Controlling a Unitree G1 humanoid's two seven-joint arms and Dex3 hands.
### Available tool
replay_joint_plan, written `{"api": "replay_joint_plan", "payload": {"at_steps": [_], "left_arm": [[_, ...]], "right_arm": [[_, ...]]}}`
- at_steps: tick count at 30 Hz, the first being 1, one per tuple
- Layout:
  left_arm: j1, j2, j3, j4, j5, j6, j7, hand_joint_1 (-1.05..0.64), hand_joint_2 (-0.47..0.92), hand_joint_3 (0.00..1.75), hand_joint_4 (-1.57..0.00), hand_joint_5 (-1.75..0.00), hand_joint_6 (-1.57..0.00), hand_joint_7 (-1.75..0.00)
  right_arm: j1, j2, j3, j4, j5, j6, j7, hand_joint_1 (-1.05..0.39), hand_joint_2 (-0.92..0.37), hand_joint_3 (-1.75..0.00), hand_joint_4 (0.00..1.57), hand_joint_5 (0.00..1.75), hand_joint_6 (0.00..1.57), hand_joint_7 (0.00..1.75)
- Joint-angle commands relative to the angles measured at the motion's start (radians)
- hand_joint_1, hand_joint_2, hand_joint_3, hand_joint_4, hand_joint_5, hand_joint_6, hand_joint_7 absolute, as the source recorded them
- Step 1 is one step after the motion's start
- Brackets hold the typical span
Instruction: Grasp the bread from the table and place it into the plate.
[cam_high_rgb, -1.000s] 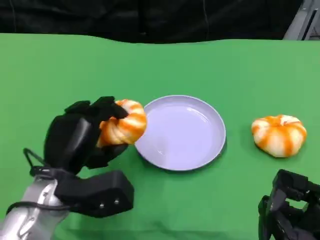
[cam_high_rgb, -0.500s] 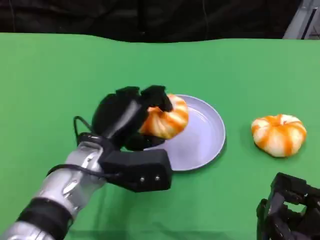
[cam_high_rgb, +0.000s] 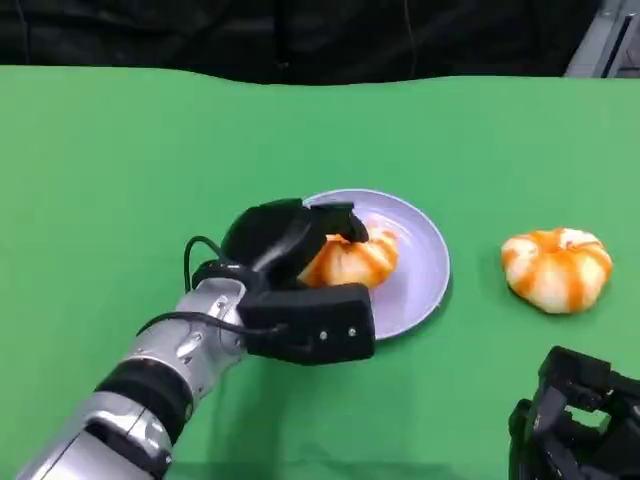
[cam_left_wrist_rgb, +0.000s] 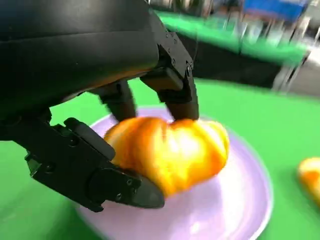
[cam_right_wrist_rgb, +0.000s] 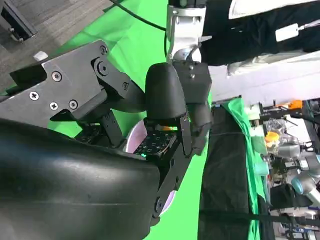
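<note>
A robot's left hand (cam_high_rgb: 290, 245) reaches across a green table (cam_high_rgb: 120, 160) and grips an orange-and-white striped bread roll (cam_high_rgb: 352, 260), fingers curled over its top and a thumb beneath; the roll sits over the left half of a pale lavender plate (cam_high_rgb: 420, 265), and the left wrist view shows its underside at or just above the plate's surface, though contact cannot be confirmed; the silver left forearm (cam_high_rgb: 150, 380) runs down toward the lower left corner, a black cable looping beside the wrist. A second striped bread roll (cam_high_rgb: 556, 268) lies on the table to the right of the plate, apart from its rim; nothing stands between it and the plate. The right hand (cam_high_rgb: 575, 420) is held still above the table at the lower right corner, near the table's front edge; whether its fingers are spread or curled cannot be told. A black backdrop (cam_high_rgb: 300, 35) runs behind the table's far edge.
</note>
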Motion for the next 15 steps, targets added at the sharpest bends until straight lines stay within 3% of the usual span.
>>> {"api": "replay_joint_plan", "payload": {"at_steps": [1,11,15], "left_arm": [[-0.009,0.037,-0.045,-0.023,0.029,0.042,-0.073,-1.0,0.92,0.73,-0.01,-0.01,-0.04,-0.01],[0.059,0.055,-0.055,-0.103,0.021,0.058,-0.062,-1.05,0.92,0.82,0.0,0.0,0.0,0.0],[0.102,0.066,-0.019,-0.153,-0.034,0.0,-0.074,-1.05,0.92,0.9,0.0,0.0,0.0,0.0]], "right_arm": [[0.004,-0.007,-0.004,-0.013,0.007,0.0,-0.005,-0.07,-0.6,-1.09,0.86,1.75,0.79,1.53],[0.01,-0.008,0.003,-0.023,0.009,0.014,-0.017,-0.09,-0.58,-1.1,0.86,1.75,0.81,1.52],[0.009,-0.001,0.006,-0.011,-0.002,-0.009,-0.017,-0.08,-0.58,-1.1,0.86,1.75,0.81,1.52]]}}
